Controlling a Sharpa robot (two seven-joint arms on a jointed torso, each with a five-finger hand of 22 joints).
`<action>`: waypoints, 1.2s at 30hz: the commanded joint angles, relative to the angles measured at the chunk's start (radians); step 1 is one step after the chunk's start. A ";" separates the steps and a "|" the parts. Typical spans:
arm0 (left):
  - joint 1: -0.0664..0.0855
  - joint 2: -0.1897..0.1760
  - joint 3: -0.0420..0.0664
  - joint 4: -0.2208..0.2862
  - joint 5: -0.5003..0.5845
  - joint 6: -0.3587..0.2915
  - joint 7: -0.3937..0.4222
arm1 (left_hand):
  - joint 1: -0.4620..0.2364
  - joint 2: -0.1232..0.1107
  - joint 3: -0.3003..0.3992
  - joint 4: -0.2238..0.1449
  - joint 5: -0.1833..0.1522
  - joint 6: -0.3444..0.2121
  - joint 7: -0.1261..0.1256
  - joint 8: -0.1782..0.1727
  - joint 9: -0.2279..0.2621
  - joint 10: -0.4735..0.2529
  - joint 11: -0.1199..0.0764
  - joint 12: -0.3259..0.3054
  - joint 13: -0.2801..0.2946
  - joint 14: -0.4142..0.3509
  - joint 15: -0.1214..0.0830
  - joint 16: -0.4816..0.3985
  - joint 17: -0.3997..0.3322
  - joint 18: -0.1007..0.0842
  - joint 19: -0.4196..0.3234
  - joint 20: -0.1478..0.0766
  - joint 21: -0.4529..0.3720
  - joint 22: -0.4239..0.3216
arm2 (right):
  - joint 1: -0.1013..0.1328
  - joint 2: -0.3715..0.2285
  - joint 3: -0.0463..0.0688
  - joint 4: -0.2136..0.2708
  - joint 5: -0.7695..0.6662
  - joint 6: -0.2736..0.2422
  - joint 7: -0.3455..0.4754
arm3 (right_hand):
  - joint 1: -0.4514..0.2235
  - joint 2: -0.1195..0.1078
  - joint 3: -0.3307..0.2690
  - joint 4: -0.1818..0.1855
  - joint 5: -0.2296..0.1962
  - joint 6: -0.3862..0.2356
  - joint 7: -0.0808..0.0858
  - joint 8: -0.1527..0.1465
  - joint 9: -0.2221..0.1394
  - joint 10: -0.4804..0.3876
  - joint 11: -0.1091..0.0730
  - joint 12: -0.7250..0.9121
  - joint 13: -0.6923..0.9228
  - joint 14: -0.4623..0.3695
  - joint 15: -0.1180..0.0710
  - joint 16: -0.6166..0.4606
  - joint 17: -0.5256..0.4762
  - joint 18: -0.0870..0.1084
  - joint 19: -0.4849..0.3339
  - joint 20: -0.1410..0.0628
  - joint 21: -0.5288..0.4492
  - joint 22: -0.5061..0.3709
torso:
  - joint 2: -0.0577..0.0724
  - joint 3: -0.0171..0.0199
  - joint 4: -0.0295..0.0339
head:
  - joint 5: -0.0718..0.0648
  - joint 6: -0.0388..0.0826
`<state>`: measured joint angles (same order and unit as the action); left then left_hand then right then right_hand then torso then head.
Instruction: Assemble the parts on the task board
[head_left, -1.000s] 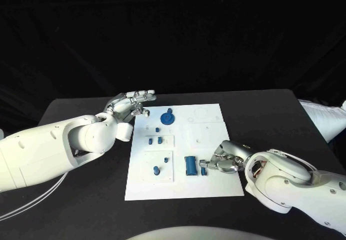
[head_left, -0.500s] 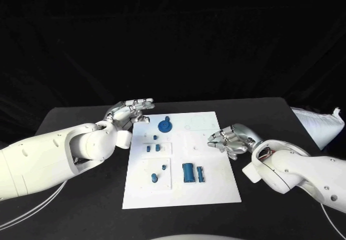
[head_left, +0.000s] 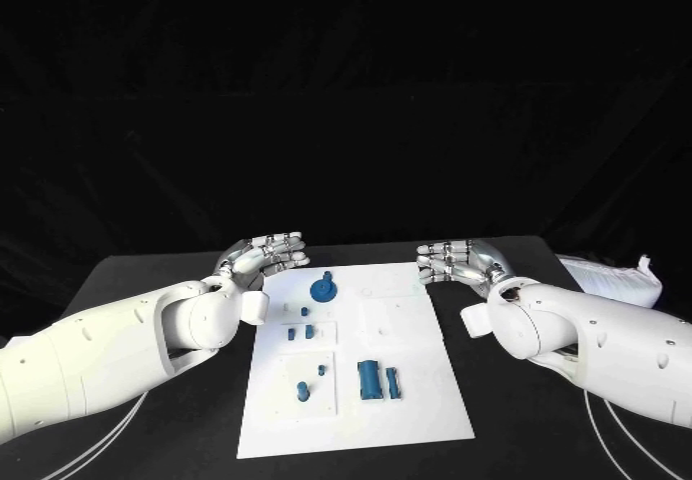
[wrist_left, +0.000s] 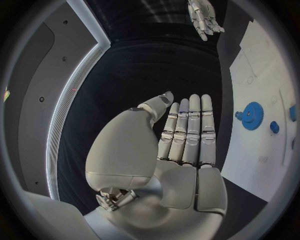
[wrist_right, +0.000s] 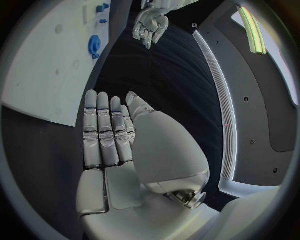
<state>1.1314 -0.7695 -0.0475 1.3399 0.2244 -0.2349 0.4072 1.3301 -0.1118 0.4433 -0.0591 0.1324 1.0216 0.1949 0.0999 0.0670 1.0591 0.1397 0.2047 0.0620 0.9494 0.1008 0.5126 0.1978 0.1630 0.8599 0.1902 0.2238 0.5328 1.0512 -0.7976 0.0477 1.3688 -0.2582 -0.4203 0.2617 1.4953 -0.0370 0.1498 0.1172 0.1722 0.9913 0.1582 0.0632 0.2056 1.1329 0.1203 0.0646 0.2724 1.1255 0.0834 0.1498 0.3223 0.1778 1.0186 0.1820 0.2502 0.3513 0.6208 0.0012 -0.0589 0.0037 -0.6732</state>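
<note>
Right hand (head_left: 459, 264) has moved away from over the near part of the task board (head_left: 418, 400), where it hovered beside the blue block a second ago, and now hangs past the board's far right corner — empty, fingers straight and laid side by side, palm bare in the right wrist view. Left hand (head_left: 264, 257) holds much the same station at the far left corner, likewise empty, fingers extended together. Task board lies flat in the middle of the black desk (head_left: 130, 290), long axis running away from the robot. On it: blue gear (head_left: 326, 290) with an upright stub near the far end; small blue pieces (head_left: 297, 331) in the middle-left recess; two more small parts (head_left: 309, 386) in the near-left recess; blue block (head_left: 371, 380) with a slim blue bar (head_left: 392, 381) just beside it, nearer the robot. Neither hand touches the board or any part.
</note>
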 joint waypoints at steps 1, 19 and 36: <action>-0.006 0.022 0.001 -0.033 0.028 -0.007 0.041 | -0.006 0.003 0.009 0.001 -0.002 -0.002 0.001 -0.011 -0.001 0.011 0.014 -0.042 0.000 0.019 0.012 -0.126 -0.062 0.013 -0.027 0.040 -0.066 -0.072 | 0.001 0.033 0.004 -0.055 0.123 0.112 0.116 | -0.009 -0.010 0.018 -0.008 -0.005 0.001 0.002 0.000 -0.030 0.012 0.003 -0.002 -0.101 0.053 -0.003 -0.045 -0.068 0.008 0.054 -0.002 -0.046 -0.052 | -0.021 -0.0005 -0.0022 | 0.000 0.015; -0.019 0.035 0.004 -0.038 0.001 -0.059 0.037 | -0.581 0.112 -0.198 0.059 -0.058 -0.438 -0.081 -0.100 -0.067 -0.445 -0.052 -0.205 -0.062 -0.371 -0.031 -0.367 -0.198 -0.054 -0.369 -0.055 -0.224 -0.320 | 0.001 0.079 0.002 -0.107 0.107 0.048 0.109 | -0.661 0.037 -0.040 -0.117 -0.077 -0.418 -0.062 -0.063 -0.127 -0.467 -0.120 -0.065 -0.272 -0.416 -0.083 -0.150 -0.225 -0.070 -0.369 -0.087 -0.165 -0.223 | -0.040 0.0015 0.0198 | 0.002 0.044; -0.074 -0.005 0.042 0.198 -0.198 -0.479 0.104 | -0.960 0.112 -0.322 0.059 -0.132 -0.733 -0.195 -0.100 -0.067 -0.756 -0.140 -0.205 -0.062 -0.663 -0.101 -0.440 -0.198 -0.163 -0.617 -0.190 -0.224 -0.428 | -0.001 0.021 -0.045 0.182 0.249 -0.325 0.249 | -1.084 0.037 -0.150 -0.117 -0.172 -0.709 -0.158 -0.063 -0.206 -0.805 -0.120 -0.065 -0.272 -0.776 -0.083 -0.150 -0.322 -0.178 -0.699 -0.182 -0.250 -0.351 | -0.077 -0.0012 0.0589 | -0.004 0.073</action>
<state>1.0586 -0.7735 -0.0069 1.5268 0.1044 -0.5810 0.4686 0.5025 -0.0032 0.1644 -0.0008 0.0104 0.3913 0.0410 0.0068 0.0025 0.4119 0.0145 0.0058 0.0021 0.3882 0.0058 0.0967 0.0025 0.0929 0.3300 0.0797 0.0115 0.1425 1.0509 -0.7743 0.0034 1.5399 -0.0575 -0.6369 0.4476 0.5579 -0.0008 0.0409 0.0015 0.0204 0.3829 0.0220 0.0070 0.0091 0.4447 0.0048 0.0066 0.0023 0.4736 0.0016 0.0077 0.0218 0.0918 0.4338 0.0201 0.0145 0.0651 0.5459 0.0002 -0.0017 0.0001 -0.6003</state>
